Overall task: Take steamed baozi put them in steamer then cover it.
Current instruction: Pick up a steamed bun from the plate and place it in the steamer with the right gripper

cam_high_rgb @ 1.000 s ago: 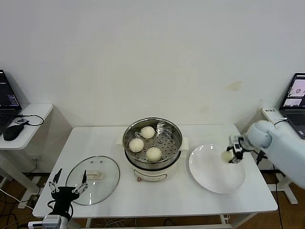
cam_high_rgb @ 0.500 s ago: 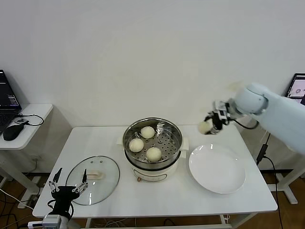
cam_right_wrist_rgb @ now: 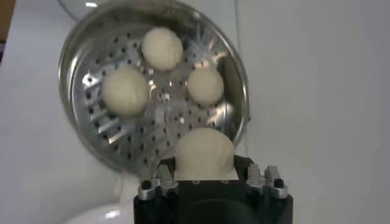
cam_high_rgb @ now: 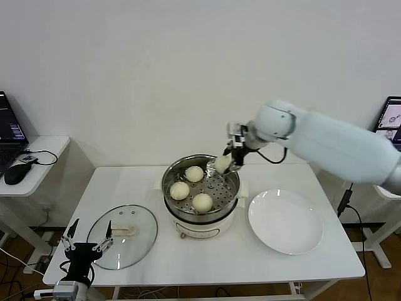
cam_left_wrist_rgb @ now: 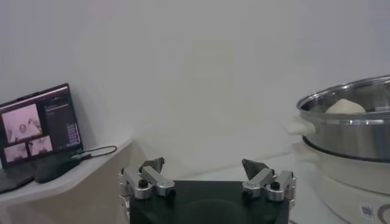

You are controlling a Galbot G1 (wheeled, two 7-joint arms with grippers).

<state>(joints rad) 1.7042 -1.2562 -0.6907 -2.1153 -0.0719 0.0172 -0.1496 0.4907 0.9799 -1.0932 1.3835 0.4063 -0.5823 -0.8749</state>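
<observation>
The right gripper (cam_high_rgb: pixel 227 161) is clamped on a fourth baozi (cam_high_rgb: pixel 222 163), held just above the far right part of the steamer (cam_high_rgb: pixel 200 188); the white arm is stretched in from the right, across the table (cam_high_rgb: pixel 326 260). Three steamed baozi (cam_high_rgb: pixel 202 202) are seen lying on the perforated tray inside. A white plate (cam_high_rgb: pixel 286 222) lies beside the steamer's right. The cover (cam_high_rgb: pixel 122 236) lies flat at the left, and the left gripper (cam_high_rgb: pixel 86 241) is parked near it, fingers spread apart.
</observation>
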